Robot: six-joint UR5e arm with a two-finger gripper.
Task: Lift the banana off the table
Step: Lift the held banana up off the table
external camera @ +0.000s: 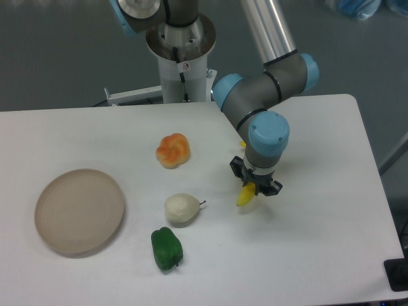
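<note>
Plate (80,210) at table's (319,255) 9 o'clock edge. Pear (182,209) centre; pepper (167,249) at its 6 o'clock, pumpkin (173,150) at 12, banana (245,195) at 3, under gripper (256,187).

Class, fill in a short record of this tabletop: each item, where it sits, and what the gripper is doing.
banana: right of centre, mostly hidden under the gripper
gripper: down over the banana; jaw state unclear
pear: centre
orange fruit: behind the pear
green pepper: in front of the pear
plate: left, empty
table: white
</note>
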